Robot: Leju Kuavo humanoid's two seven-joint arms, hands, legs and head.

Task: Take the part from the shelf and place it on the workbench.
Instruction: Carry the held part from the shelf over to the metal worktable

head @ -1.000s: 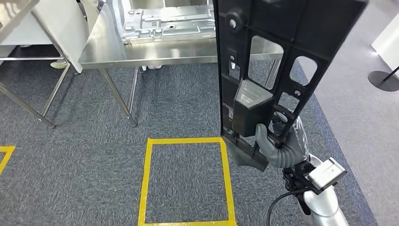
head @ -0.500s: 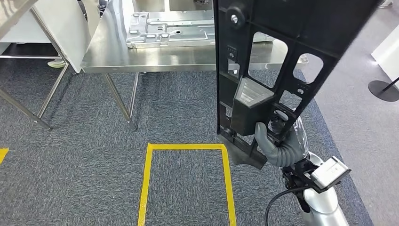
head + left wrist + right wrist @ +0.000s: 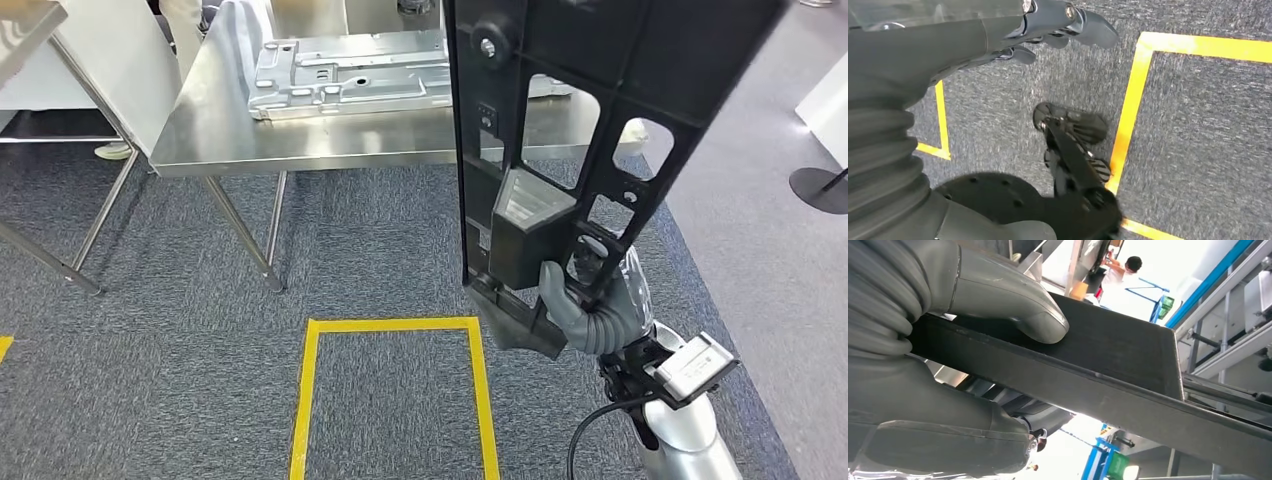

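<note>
Nearest you, the right hand (image 3: pixel 590 310) is wrapped around the lower end of the black part (image 3: pixel 560 150), thumb pressed on its face and fingers curled behind, so the long frame stands upright in front of the camera. Your left hand (image 3: pixel 1013 35) hangs over the carpet with its fingers loosely curled and nothing in them. Below, the yellow floor marking (image 3: pixel 395 400) has slid down the head view since a second ago and the whole scene has shifted with it, which reads as the robot stepping forward, not the things moving. Beyond it, the workbench (image 3: pixel 200 130) now shows more of its top, and the silver stamped plate (image 3: pixel 345 70) lying on it sits closer. Carrying is well along; you're probably nearing reach for setting the part down.
</note>
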